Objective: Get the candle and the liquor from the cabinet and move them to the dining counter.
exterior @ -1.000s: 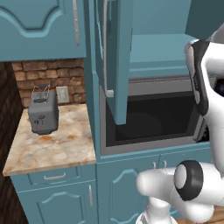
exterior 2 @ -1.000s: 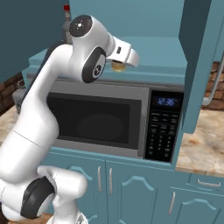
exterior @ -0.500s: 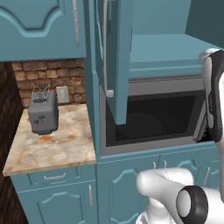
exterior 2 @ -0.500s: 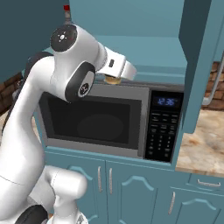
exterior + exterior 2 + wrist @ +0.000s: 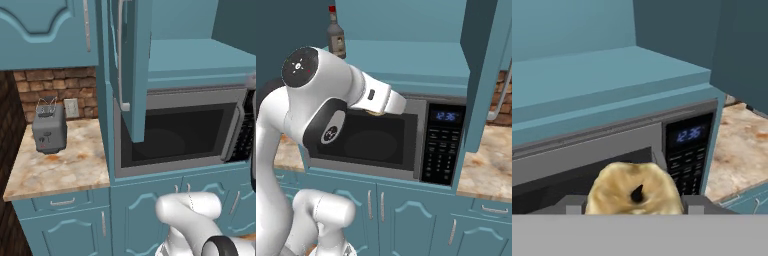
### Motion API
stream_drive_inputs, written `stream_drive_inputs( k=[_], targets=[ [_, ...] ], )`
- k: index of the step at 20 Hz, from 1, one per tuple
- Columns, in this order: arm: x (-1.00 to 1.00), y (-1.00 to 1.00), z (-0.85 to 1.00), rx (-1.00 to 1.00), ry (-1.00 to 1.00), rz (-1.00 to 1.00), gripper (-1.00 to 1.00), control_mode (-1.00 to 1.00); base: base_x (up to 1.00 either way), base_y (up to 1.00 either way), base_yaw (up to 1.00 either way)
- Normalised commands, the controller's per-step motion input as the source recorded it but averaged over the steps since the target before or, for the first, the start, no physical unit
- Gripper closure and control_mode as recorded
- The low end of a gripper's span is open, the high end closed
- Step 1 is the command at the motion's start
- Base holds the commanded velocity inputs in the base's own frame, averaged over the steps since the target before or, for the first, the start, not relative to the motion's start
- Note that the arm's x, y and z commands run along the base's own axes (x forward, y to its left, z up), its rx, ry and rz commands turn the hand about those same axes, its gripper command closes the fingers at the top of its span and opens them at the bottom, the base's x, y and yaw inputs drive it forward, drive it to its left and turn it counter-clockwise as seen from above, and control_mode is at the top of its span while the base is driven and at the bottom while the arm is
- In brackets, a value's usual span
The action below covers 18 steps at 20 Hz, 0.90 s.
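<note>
Gold-tan, the candle point(image 5: 633, 192) sits clamped between the gripper point(image 5: 632, 206) fingers in the hand view, its lower part cut off and the fingertips themselves barely showing. In the right base view the arm hides most of it. The liquor point(image 5: 335, 36) stands at the cabinet point(image 5: 421, 57) shelf's back left, above the microwave point(image 5: 406, 145).
</note>
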Motion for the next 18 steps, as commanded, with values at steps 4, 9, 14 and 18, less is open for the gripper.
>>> stream_drive_inputs(
  k=[4, 9, 14, 18],
  targets=[
    [-0.22, 0.01, -0.12, 0.0, 0.04, 0.0, 1.0, -1.0, 0.0, 0.0, 0.0],
    [-0.12, 0.0, -0.04, 0.0, -0.01, 0.0, 1.0, -1.0, 0.0, 0.0, 0.0],
    [0.0, 0.0, 0.0, 0.0, 0.0, 0.0, 1.0, 1.0, -0.76, 0.07, -0.06],
    [0.0, 0.0, 0.0, 0.0, 0.0, 0.0, 1.0, 1.0, -0.83, 0.18, -0.17]
  ],
)
